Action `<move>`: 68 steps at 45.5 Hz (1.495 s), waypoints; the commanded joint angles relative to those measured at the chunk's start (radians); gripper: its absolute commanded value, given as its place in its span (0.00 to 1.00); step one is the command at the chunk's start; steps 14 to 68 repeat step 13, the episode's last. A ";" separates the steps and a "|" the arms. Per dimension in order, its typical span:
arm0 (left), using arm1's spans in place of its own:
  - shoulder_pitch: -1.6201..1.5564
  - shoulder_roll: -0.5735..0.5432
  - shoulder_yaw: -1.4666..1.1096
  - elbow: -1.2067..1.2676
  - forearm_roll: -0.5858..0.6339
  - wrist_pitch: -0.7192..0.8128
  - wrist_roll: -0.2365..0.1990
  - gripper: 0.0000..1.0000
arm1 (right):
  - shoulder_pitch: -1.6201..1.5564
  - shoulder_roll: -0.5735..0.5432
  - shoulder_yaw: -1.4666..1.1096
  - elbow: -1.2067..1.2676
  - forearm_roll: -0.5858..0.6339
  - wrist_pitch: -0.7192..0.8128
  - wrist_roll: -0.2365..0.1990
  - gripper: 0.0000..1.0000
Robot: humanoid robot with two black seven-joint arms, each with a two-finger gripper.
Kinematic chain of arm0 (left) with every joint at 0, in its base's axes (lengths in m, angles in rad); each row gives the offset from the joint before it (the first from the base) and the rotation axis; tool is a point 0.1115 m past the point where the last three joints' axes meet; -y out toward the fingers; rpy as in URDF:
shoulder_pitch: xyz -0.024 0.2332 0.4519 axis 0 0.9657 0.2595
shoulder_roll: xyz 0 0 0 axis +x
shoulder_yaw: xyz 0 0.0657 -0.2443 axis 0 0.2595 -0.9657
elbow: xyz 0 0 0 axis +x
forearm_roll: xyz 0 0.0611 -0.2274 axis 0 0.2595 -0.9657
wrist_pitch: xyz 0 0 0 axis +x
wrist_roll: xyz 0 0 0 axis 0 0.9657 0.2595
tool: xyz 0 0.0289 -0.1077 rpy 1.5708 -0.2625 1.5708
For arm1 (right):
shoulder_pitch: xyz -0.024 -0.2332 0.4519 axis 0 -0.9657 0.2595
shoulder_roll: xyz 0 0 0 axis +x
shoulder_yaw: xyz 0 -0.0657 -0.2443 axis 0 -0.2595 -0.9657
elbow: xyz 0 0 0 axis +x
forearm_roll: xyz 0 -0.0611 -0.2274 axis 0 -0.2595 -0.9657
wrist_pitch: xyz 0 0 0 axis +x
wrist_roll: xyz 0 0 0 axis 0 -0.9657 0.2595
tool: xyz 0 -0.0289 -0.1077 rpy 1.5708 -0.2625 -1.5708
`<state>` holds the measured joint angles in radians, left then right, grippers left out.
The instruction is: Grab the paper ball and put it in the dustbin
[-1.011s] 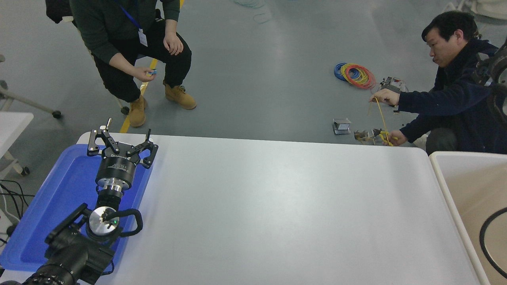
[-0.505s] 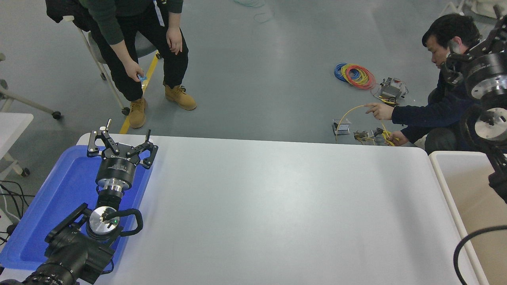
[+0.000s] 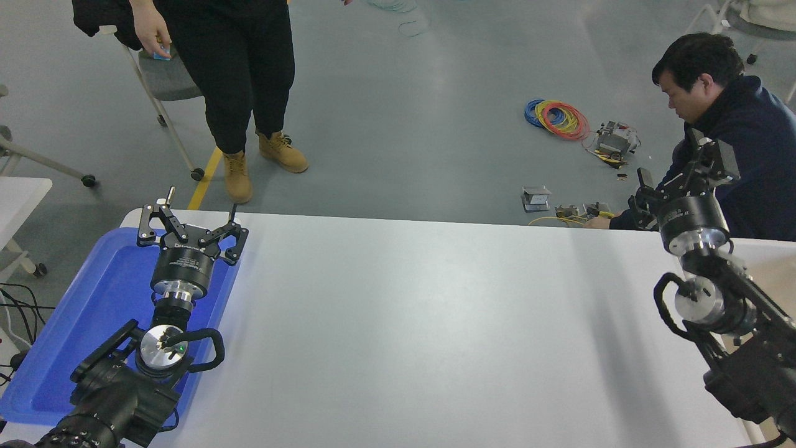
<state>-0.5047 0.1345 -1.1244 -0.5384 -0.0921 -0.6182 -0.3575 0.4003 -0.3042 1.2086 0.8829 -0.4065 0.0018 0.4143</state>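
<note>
I see no paper ball on the table (image 3: 404, 323). Left gripper (image 3: 189, 227) sits parked over the blue tray (image 3: 74, 323) at the table's left end, fingers spread, nothing between. Right gripper (image 3: 681, 180) hangs above the table's far right corner, fingers apart, holding nothing. Dustbin (image 3: 768, 264) at the table's right end, mostly behind the right arm.

Blue tray (image 3: 74, 323) on white table (image 3: 404, 323), coiled cables (image 3: 556, 118) on floor

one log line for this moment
left gripper: open, over blue tray | right gripper: open, empty, at table's far right edge | paper ball: not visible
</note>
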 commanded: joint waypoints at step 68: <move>0.000 0.000 0.000 0.000 0.000 0.000 0.000 1.00 | -0.048 0.025 -0.001 -0.001 -0.012 0.014 0.020 1.00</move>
